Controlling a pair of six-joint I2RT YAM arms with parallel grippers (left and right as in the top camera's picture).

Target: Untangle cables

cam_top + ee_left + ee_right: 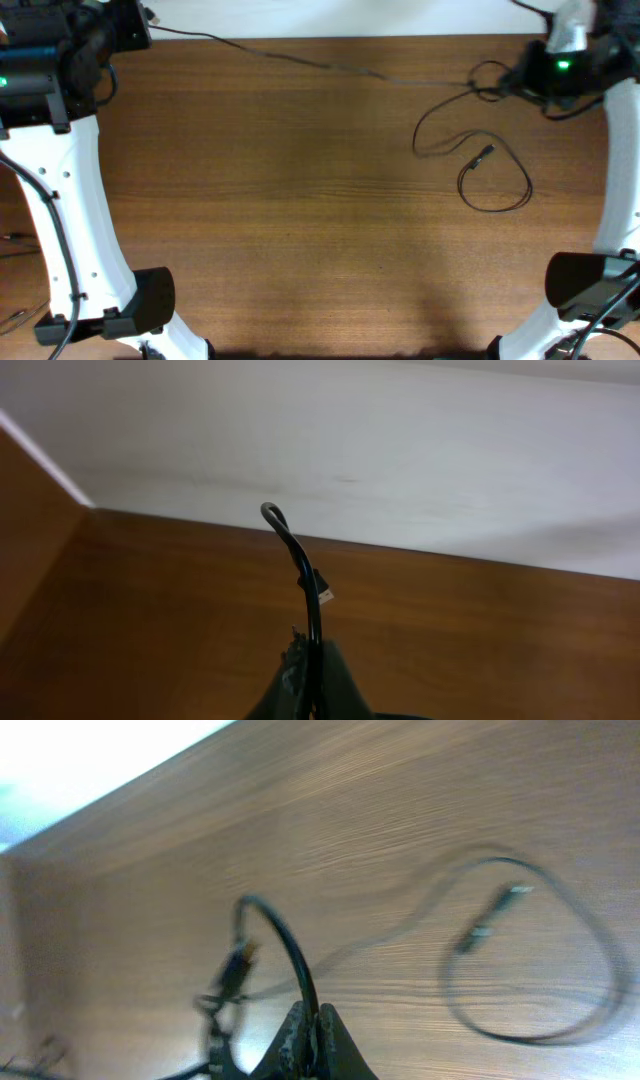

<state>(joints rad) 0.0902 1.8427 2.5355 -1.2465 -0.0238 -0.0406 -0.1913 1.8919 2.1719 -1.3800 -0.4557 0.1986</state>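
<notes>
Left tool (308,665): closed on the end of a thin black cord. A short tail curls up just ahead of the tips, with a small plug (322,592) beside it.
Right tool (312,1030): closed on black cord at a tight small loop (285,945) that rises just ahead of its tips. A second plug end (240,960) hangs beside that loop.
Cables (300,58): one long stretch runs across the desk (280,200) from the left tool to the right tool, nearly straight and free of crossings.
Slack ring (497,208): lies flat ahead of the right tool and apart from it. Its silver-tipped plug (483,155) is inside the ring, and no tool touches it.
Done, as judged: the long stretch is drawn out and most of the cord lies open.
Left to do, as judged: the small loop at the right tool's tips looks not yet cleared, and the ring needs pulling away.
Unclear: whether the ring and the long stretch are one cord or two.
</notes>
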